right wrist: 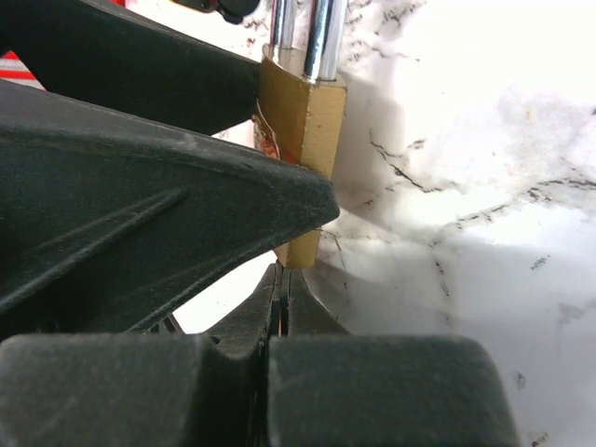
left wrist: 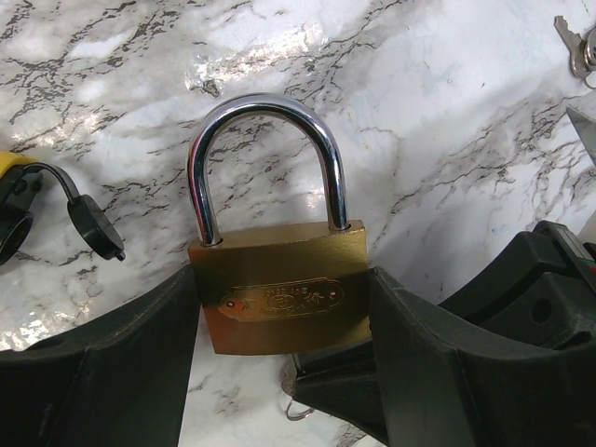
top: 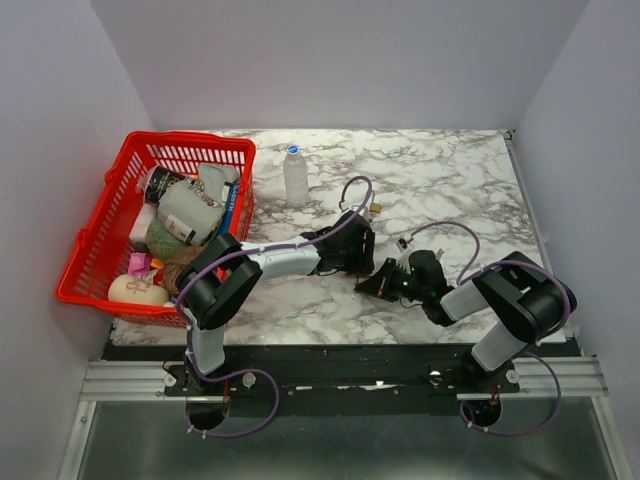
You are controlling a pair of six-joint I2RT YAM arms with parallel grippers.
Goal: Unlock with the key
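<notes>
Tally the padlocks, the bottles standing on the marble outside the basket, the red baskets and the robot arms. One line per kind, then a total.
padlock: 1
bottle on the marble: 1
red basket: 1
robot arms: 2, the left arm and the right arm
Total: 5

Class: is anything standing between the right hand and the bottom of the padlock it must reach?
Nothing visible does. The shut right hand has its tip right at the bottom edge of the brass padlock, which the left hand clamps by its sides.
</notes>
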